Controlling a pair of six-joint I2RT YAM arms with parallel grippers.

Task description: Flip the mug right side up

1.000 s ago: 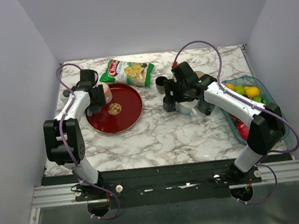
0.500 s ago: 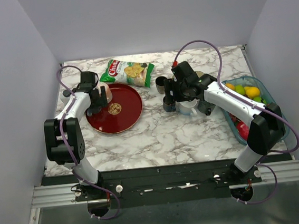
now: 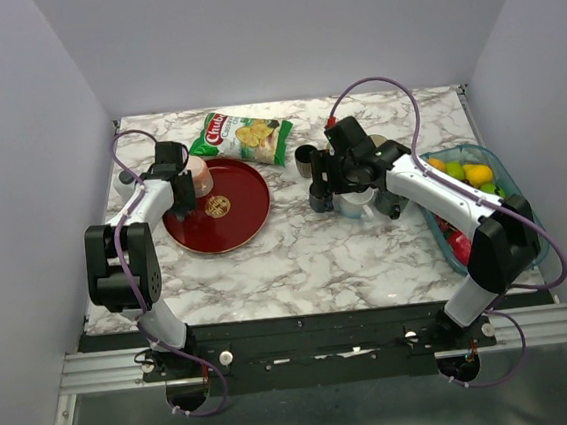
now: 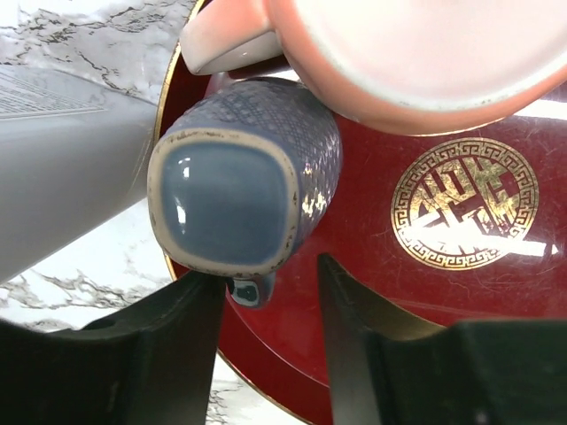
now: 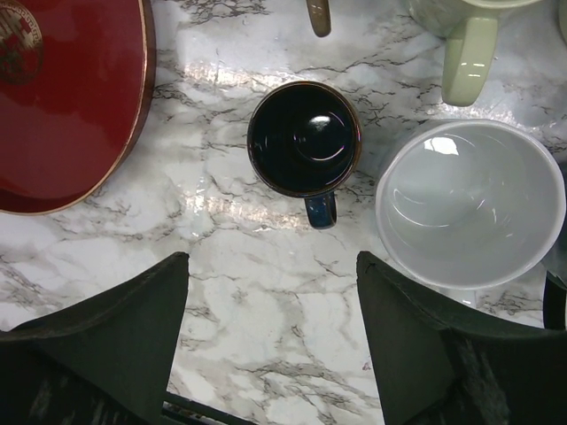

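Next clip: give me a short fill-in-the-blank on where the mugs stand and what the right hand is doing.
1. The blue mug sits bottom up on the ____ plate.
2. Beside the upright dark mug stands an empty ____ cup.
3. The right hand hovers over the table with its jaws ____.
4. The bin at the table's right edge holds ____.
Missing words: red; white; open; fruit.

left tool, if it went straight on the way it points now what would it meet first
Most likely the upside-down blue-grey mug: its base faces the wrist camera and its handle sits just ahead of the left tool, over the red plate. Depth is unclear, so this is a guess.
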